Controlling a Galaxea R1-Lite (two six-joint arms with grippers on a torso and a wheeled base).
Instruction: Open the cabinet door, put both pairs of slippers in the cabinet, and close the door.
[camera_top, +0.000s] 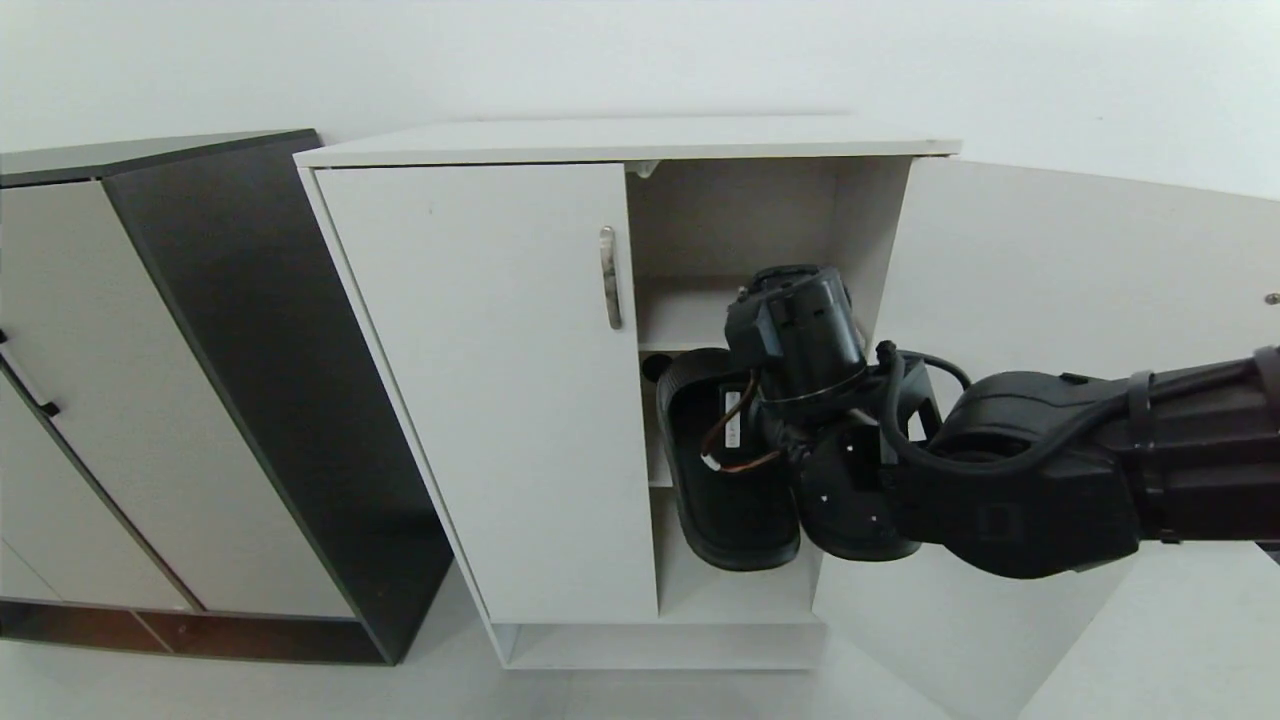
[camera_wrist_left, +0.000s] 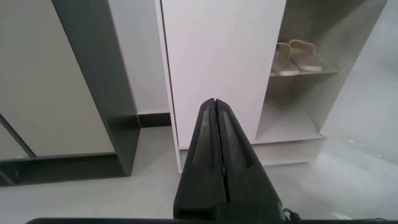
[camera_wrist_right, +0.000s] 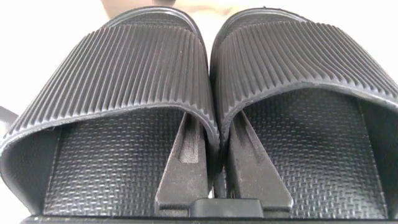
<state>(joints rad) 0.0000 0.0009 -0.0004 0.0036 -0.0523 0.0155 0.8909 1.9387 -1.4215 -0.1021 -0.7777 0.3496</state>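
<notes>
Currently the right gripper (camera_wrist_right: 216, 155) pinches both black slippers (camera_top: 735, 480) by their touching inner walls, at the open right half of the cabinet (camera_top: 620, 140); such a thin hold may slip, or soles could snag a shelf edge (camera_top: 685, 347); left gripper (camera_wrist_left: 215, 124) pressed together, empty.

Right hand (camera_wrist_right: 213, 134) tips unseen under straps of black slippers (camera_wrist_right: 124, 74); cabinet door (camera_top: 1050, 260) partly off-frame.

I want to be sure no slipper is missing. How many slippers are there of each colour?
black slippers: 2, pinched together by the right gripper
cream slippers: 2, side by side on a shelf inside the white cabinet
Total: 4
</notes>
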